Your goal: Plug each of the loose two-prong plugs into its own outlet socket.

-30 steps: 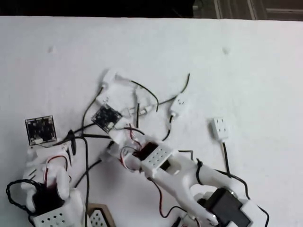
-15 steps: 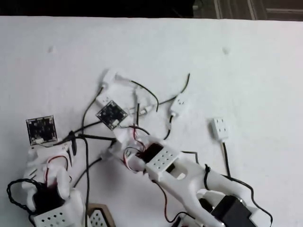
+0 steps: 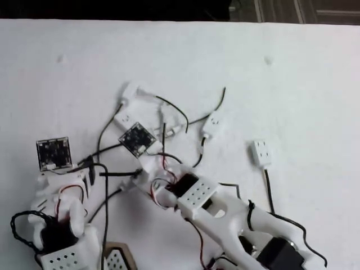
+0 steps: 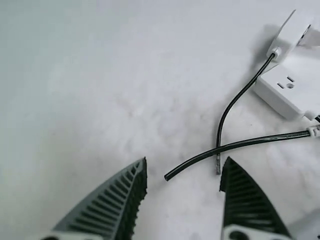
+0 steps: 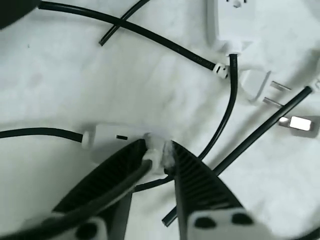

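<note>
Plug (image 5: 112,140), judged light, rigid and best gripped by its body, is pinched at lower centre by the right gripper (image 5: 159,146); left gripper (image 4: 182,167) is spread.

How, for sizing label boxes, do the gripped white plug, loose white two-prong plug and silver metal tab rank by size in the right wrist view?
1. Gripped white plug, though nearest the camera.
2. Loose white two-prong plug.
3. Silver metal tab.

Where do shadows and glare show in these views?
High view: the table is evenly bright, the room behind dark. Left wrist view: a soft shadow lies beside the socket. Right wrist view: a metal part glints, off from the gripped plug.
</note>
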Available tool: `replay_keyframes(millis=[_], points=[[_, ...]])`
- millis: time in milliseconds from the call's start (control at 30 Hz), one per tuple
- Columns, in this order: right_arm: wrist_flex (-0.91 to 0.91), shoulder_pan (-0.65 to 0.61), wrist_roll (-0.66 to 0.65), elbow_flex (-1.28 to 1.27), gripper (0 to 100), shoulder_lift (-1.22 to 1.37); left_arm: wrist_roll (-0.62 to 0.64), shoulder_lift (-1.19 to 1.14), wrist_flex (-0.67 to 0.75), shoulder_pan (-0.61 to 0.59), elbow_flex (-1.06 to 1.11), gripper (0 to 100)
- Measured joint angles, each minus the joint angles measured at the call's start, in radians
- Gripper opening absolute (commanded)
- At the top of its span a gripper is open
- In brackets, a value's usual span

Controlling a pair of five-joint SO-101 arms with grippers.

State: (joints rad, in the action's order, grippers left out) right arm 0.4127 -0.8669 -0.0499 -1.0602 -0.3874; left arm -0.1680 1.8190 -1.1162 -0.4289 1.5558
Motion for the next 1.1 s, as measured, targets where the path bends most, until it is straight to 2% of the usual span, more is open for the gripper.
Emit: replay_keyframes(millis=[100,400,467,600,733,900,1000,1100], points=[[0.061,-0.002,0.0,-0.003,22.8,-0.064,0.0,0.0,0.0,0.003,0.0,25],[0.358,-0.003,0.0,-0.003,22.9,-0.522,-0.071,0.0,-0.003,0.003,-0.014,25],[0.434,0.008,0.0,-0.003,20.9,-0.624,-0.074,0.0,-0.037,0.003,-0.069,25],[0.543,0.098,0.018,-0.037,9.4,-0.772,-0.074,0.003,-0.14,0.003,-0.226,25],[0.523,0.224,0.034,-0.123,3.6,-0.801,-0.097,0.011,-0.201,0.017,-0.331,25],[0.397,0.31,0.034,-0.221,11.3,-0.789,-0.186,-0.015,-0.279,0.126,-0.341,25],[0.367,0.344,0.037,-0.227,17.0,-0.766,-0.198,-0.129,-0.275,0.163,-0.341,27],[0.358,0.368,0.041,-0.23,18.0,-0.74,-0.222,-0.284,-0.239,0.224,-0.341,33]])
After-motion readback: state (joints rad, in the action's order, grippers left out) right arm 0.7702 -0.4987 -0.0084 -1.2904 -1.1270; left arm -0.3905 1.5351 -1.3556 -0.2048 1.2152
